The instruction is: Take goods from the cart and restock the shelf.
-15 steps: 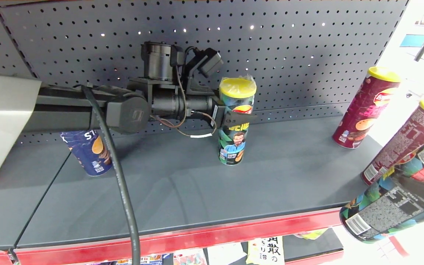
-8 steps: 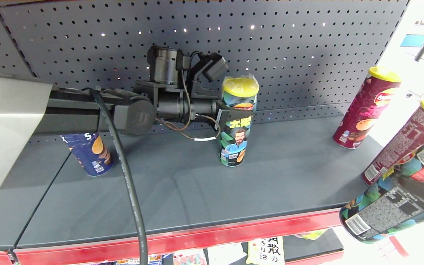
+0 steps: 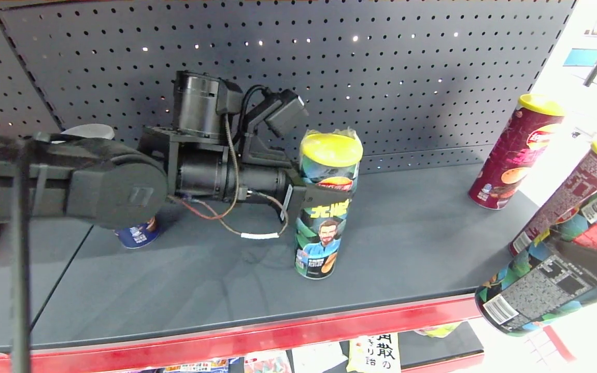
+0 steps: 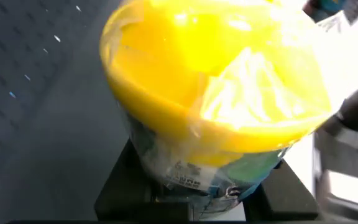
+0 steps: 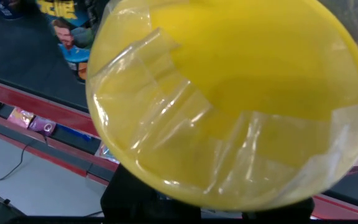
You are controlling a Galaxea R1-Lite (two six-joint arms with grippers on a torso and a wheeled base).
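A grey shelf (image 3: 215, 290) with a red front edge is backed by a perforated panel (image 3: 381, 77). The left arm (image 3: 96, 181) is stretched across the shelf from the left. The left gripper (image 3: 325, 192) is seen with its fingers clamped on the middle of a green can (image 3: 324, 238). This can is upright and yellow-lidded, and is placed toward the shelf's front; whether its base touches the shelf cannot be told. In the left wrist view its lid (image 4: 210, 68) is wrapped in clear film, and black fingers (image 4: 126, 193) are pressed against the can's sides. At the lower right, off the shelf's front corner, a second green can (image 3: 531, 290) is held tilted in the right gripper (image 3: 586, 264), whose fingers are closed on it. A maroon can (image 3: 511, 150) is stood at the shelf's right end, well apart from the green can. Another maroon can (image 3: 568, 202) is leaned just beside the second green can. A blue can (image 3: 135, 235) is partly hidden behind the left arm.
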